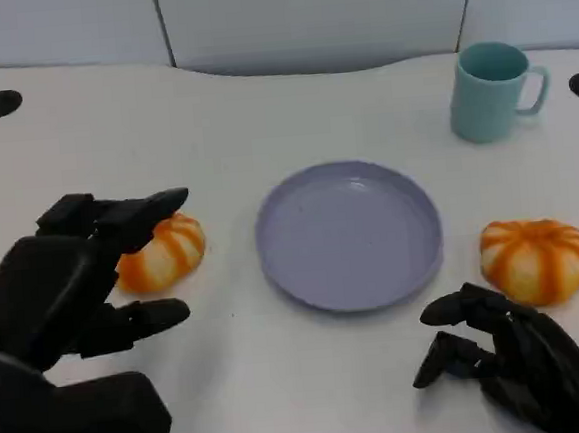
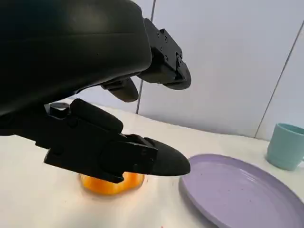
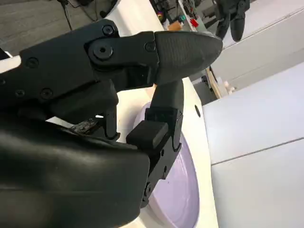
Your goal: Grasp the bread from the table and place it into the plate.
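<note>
While the head view looks down on the white table [image 1: 262,118], the left hand [image 1: 84,283] hovers at the lower left with fingers spread and nothing held; its upper fingers reach over the far left side of an orange-and-white striped round bread roll [image 1: 167,252], which sits on the table just left of the plate, contact unclear. Round flat lilac plastic plate [image 1: 349,234] is at centre, nothing in it. Second orange-and-white striped bread roll [image 1: 535,257] lies on the table just right of the plate. Right hand [image 1: 506,355] is at the lower right, near that roll but apart from it, fingers loosely curled, holding nothing. Pale teal ceramic mug [image 1: 492,90] stands upright at the far right, well apart from the plate. Left wrist view: left hand [image 2: 95,95] fingers parted, upper ones above, thumb below, the roll [image 2: 111,183] on the table under the thumb, not gripped; plate [image 2: 237,194] just beside it, mug [image 2: 287,146] beyond. Right wrist view: right hand [image 3: 133,104] fingers partly bent, nothing between them, plate [image 3: 183,190] showing behind them on the table [image 3: 137,19].
</note>
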